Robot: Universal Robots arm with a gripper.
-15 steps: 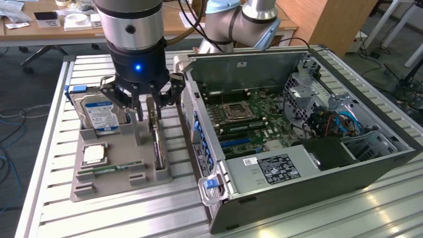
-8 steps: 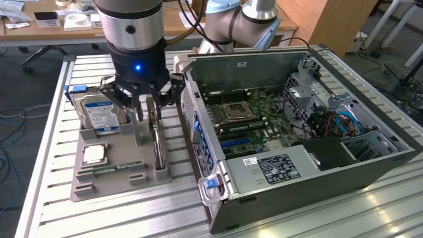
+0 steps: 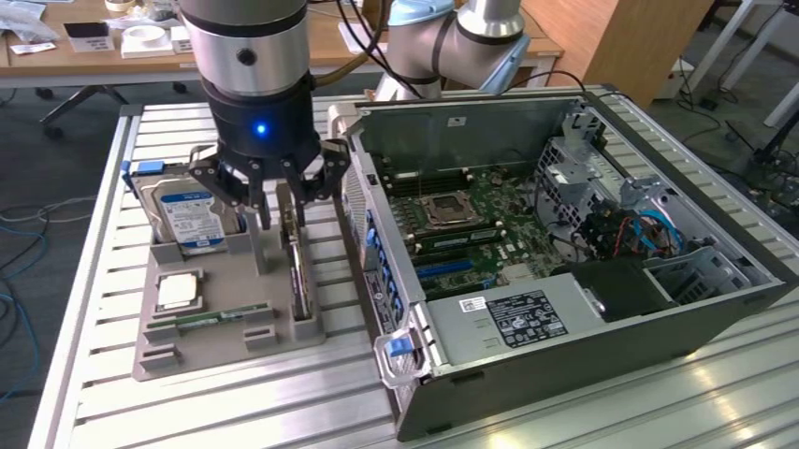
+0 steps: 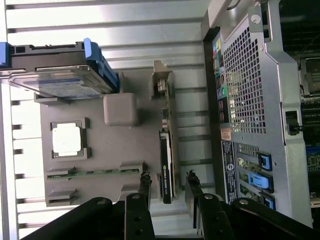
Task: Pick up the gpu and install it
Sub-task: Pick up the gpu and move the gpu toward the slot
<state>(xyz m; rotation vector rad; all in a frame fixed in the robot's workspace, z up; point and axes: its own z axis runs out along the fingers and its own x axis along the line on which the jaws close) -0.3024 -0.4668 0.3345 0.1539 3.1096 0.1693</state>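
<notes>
Over the grey parts tray (image 3: 219, 351): pincer (image 3: 283, 223) astride the gpu (image 3: 297, 271), not closed on it.

On the slatted metal counter (image 3: 250, 412), the gpu (image 4: 166, 150) stands on edge in its slot along the tray side nearest the open computer case (image 3: 600, 346). Pincer (image 4: 168, 180) points straight down, about half open, one finger on each face of the card. The wrist view shows a gap on both sides, so nothing is held. Same tray carries a blue-labelled hard drive (image 3: 187, 217) standing upright, a CPU chip (image 3: 179, 292) lying flat and a RAM stick (image 3: 219, 315) in its groove. Case sits just beside the tray, motherboard exposed.
</notes>
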